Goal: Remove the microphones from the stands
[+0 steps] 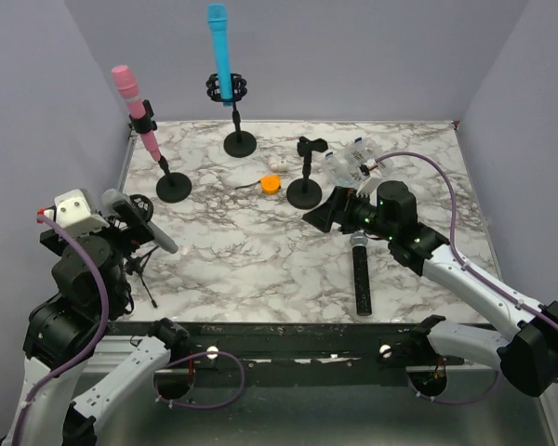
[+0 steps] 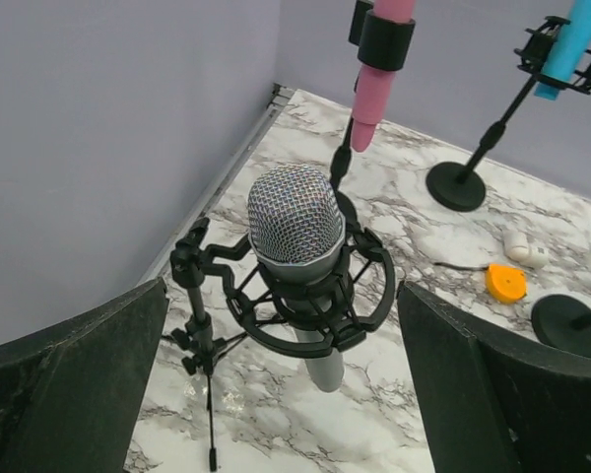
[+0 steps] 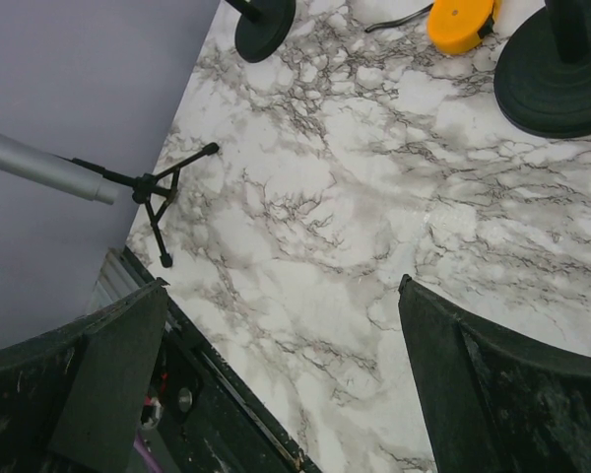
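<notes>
A silver microphone [image 2: 295, 222] with a mesh head sits tilted in a black shock mount [image 2: 366, 305] on a small tripod stand [image 2: 202, 325]. It is at the table's left edge in the top view [image 1: 141, 219]. My left gripper [image 2: 281, 394] is open, its fingers wide on either side of the mount and not touching it; it also shows in the top view [image 1: 126, 232]. My right gripper [image 1: 322, 216] is open and empty above the table's middle, as the right wrist view [image 3: 281, 374] also shows. The silver microphone's body [image 3: 39, 168] shows there at far left.
A pink microphone [image 1: 139, 121] and a blue microphone [image 1: 221, 51] stand on round-base stands at the back. An empty stand [image 1: 305, 172] is beside an orange disc [image 1: 272, 183]. A black microphone [image 1: 362, 274] lies flat on the table under my right arm.
</notes>
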### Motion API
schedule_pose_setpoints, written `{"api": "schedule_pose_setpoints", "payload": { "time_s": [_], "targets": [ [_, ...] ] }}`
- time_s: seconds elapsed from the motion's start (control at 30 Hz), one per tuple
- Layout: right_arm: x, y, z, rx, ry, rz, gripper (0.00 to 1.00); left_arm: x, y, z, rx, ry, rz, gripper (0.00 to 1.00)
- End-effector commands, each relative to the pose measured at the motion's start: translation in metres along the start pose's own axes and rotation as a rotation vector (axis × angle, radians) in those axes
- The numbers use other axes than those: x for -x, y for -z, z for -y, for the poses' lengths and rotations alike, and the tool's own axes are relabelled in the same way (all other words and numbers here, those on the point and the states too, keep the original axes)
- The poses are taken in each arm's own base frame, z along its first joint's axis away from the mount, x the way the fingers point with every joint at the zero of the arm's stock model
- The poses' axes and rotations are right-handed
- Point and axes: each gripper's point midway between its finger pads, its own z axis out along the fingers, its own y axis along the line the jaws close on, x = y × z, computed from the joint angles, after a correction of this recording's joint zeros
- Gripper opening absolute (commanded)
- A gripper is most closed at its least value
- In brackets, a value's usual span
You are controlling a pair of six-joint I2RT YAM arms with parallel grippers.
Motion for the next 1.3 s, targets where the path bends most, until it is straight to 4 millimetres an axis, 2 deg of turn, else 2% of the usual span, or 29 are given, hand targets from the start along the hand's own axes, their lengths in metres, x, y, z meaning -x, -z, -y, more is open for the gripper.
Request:
{"api": "schedule_pose_setpoints", "payload": {
  "time_s": [0.0,0.1,0.3,0.5,0.63,0.8,0.9,1.1,1.27],
  "targets": [
    [0.001,0.008,0.0,-0.014,0.022,0.007,1.0,0.001,-0.014,-0.006,0.136,-0.011,-0.009,0.93],
    [0.001,0.011,0.001,-0.025,0.021,0.015,1.0,-0.005,-0.029,0.003,0.163,-0.051,-0.062,0.89],
    [0.002,0.015,0.001,-0.031,0.021,0.02,1.0,-0.017,-0.053,-0.005,0.253,0.006,-0.119,0.84],
    [0.003,0.015,0.002,-0.037,0.02,0.021,1.0,-0.026,-0.059,-0.006,0.278,0.044,-0.097,0.75],
    [0.0,0.011,0.004,-0.041,0.016,0.009,1.0,-0.025,-0.06,-0.007,0.275,0.073,-0.059,0.64],
    [-0.003,0.007,0.004,-0.035,0.007,-0.005,1.0,-0.017,-0.062,-0.007,0.278,0.082,-0.019,0.51],
    [-0.003,0.007,0.004,-0.032,0.006,-0.007,1.0,-0.011,-0.062,-0.008,0.28,0.065,0.002,0.39],
    [-0.002,0.009,0.004,-0.037,0.007,0.002,1.0,0.014,-0.06,-0.008,0.266,-0.007,0.052,0.17],
    [-0.003,0.009,0.004,-0.033,0.001,-0.002,1.0,0.041,-0.051,-0.021,0.324,-0.101,0.089,0.12]
  ]
}}
